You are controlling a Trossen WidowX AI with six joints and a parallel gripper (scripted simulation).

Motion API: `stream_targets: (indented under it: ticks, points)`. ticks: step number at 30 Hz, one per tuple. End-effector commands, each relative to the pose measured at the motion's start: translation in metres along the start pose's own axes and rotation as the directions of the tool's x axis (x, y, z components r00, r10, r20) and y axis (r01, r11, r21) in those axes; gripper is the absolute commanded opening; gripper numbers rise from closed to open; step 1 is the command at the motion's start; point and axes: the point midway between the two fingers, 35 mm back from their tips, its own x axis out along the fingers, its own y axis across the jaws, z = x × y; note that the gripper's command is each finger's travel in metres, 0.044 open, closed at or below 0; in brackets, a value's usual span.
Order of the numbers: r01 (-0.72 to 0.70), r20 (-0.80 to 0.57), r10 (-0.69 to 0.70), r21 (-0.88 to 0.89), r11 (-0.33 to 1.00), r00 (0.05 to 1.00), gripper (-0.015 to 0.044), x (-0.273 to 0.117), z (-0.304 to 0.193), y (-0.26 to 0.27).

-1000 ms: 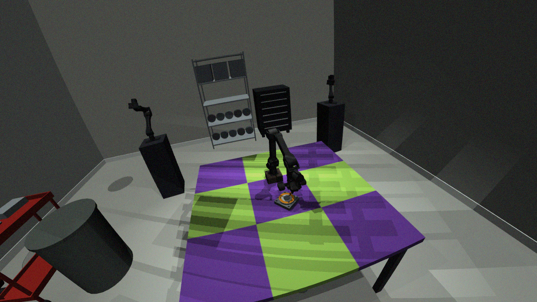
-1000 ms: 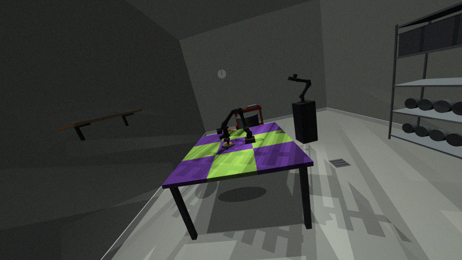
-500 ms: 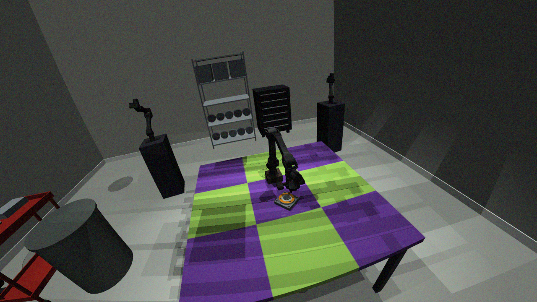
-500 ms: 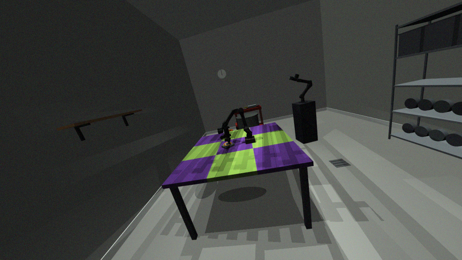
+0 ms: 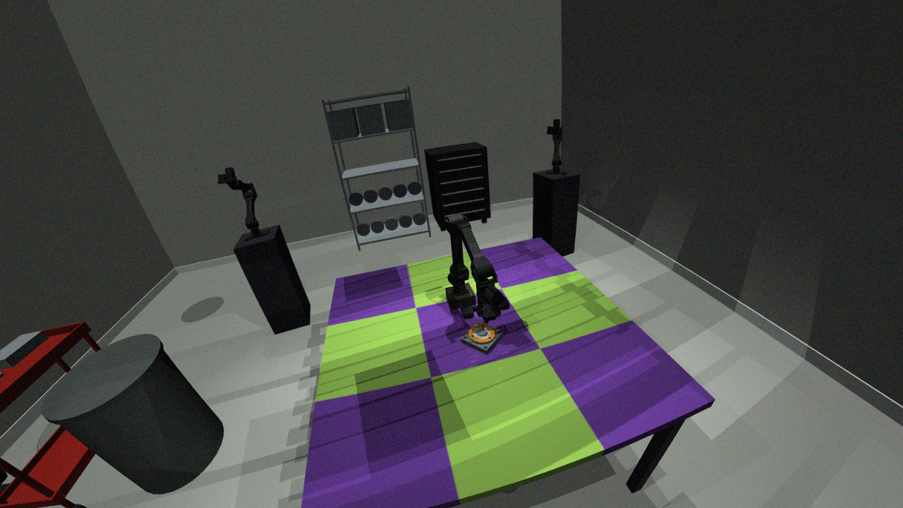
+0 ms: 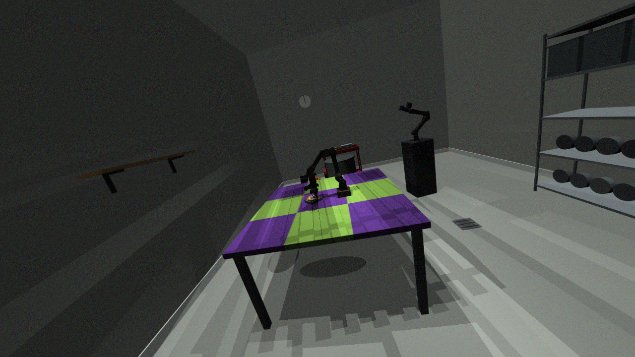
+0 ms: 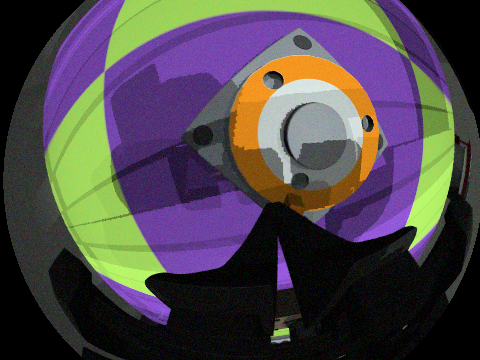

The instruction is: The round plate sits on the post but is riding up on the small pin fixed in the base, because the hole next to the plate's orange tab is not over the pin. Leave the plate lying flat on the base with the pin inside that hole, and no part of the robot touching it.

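Your gripper has its fingers pressed together with nothing between them, and in the wrist view their dark tips meet at the near edge of the round plate, where you cannot tell whether they touch it. The plate sits around the grey post on the square grey base. You find the base on a purple square near the middle of the checkered table, just in front of the arm's foot.
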Motion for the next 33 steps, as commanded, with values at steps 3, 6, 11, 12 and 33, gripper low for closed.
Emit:
stream_targets:
  ticks: [3,6,11,12,33]
  points:
    - [0.010,-0.010,-0.010,-0.003,1.000,1.000,0.0000,0.002,-0.007,-0.008]
    - [0.010,-0.010,-0.010,-0.003,1.000,1.000,0.0000,0.001,-0.008,-0.010]
    - [0.010,-0.010,-0.010,-0.003,1.000,1.000,0.0000,0.001,-0.010,-0.014]
    - [0.010,-0.010,-0.010,-0.003,1.000,1.000,0.0000,0.001,-0.010,-0.015]
    - [0.012,-0.010,-0.012,-0.002,1.000,1.000,0.0000,-0.002,-0.012,-0.039]
